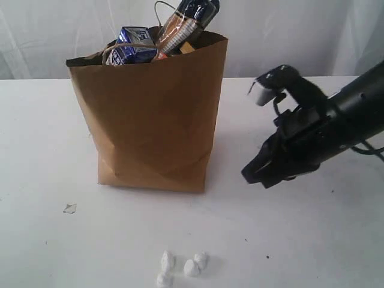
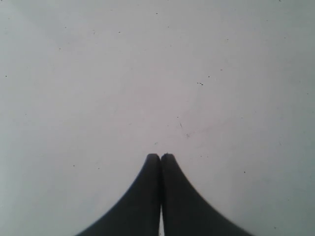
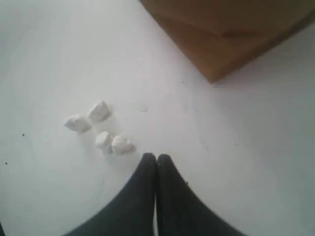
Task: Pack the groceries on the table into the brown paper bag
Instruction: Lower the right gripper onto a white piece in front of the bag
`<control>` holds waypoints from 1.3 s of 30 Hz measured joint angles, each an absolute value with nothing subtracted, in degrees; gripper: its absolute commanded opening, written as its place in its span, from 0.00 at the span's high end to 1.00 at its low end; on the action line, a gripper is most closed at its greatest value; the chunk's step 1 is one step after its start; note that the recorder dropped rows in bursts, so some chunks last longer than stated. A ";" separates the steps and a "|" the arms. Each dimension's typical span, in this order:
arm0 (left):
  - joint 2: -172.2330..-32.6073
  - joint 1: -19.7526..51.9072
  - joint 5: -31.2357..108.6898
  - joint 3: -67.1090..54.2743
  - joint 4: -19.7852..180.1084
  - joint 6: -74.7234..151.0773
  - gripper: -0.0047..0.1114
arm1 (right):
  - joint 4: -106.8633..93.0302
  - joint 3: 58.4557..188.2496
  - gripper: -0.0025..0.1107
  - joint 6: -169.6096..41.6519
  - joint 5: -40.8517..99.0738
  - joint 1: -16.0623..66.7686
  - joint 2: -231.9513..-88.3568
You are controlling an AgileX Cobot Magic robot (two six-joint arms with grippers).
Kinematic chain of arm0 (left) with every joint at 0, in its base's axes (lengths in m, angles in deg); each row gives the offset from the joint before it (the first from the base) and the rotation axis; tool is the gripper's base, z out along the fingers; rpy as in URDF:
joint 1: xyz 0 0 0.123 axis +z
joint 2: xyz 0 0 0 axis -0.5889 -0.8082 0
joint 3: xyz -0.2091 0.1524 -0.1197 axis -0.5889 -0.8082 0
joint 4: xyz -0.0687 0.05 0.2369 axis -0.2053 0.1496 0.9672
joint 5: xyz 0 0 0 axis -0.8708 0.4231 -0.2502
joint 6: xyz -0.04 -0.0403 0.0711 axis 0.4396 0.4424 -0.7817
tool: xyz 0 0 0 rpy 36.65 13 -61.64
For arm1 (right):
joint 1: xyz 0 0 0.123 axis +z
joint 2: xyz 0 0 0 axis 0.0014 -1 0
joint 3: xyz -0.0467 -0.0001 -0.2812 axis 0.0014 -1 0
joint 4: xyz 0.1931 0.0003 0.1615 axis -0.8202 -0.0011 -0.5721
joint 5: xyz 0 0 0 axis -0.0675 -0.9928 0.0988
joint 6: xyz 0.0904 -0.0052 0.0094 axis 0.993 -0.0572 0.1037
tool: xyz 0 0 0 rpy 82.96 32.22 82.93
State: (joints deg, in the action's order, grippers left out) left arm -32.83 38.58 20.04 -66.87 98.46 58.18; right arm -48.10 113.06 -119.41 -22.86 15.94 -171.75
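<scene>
- The brown paper bag (image 1: 156, 120) stands upright near the middle of the surface (image 1: 300, 252), and it's loaded. A small blue-white carton (image 1: 133, 51) sits right at the rim, and the spaghetti packet (image 1: 186, 21) pokes out of the top at a tilt. Can't make out what else is down inside.
- The right gripper (image 1: 255, 174) hangs low over the surface just off the bag's right side. Its jaws are pressed together with nothing between them.
- The left gripper (image 2: 160, 158) only shows in its own wrist view. It's closed tight too, holding nothing, with bare surface under it.
- I see some small white lumps still left out, so my read is that the packing is not done yet and the job now is picking them up.
- I'd keep the right arm away from the bag, not sweep it sideways. The bag is thin paper and looks top-heavy with that packet sticking up, so a bump on the wall could tip it or shake the packet loose.
- Four little white lumps (image 1: 183, 267) lie in front of the bag, close to the right gripper's tips in the wrist view. There's also a tiny scrap (image 1: 70, 208) off to the left. No idea what they are, but the lumps are next to pick up, so I'd go down with the right gripper open and close it on them.
- If the leaning packet bugs you, a gentle downward nudge only, never sideways.
</scene>
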 measured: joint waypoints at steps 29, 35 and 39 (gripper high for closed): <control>-32.83 38.58 20.04 -66.87 98.46 58.18 0.96 | -39.67 112.04 0.54 -129.66 -5.24 41.14 -191.94; -32.83 38.58 20.04 -66.87 98.46 58.18 0.96 | -37.59 111.94 0.69 -129.22 -4.48 41.14 -192.08; -32.83 38.58 20.04 -66.87 98.46 58.18 0.96 | -37.59 111.94 0.80 -128.74 -4.34 41.14 -192.08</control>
State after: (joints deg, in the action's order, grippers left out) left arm -32.83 38.58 20.04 -66.87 98.46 58.18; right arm -37.59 111.94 -128.74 -4.34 41.14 -192.08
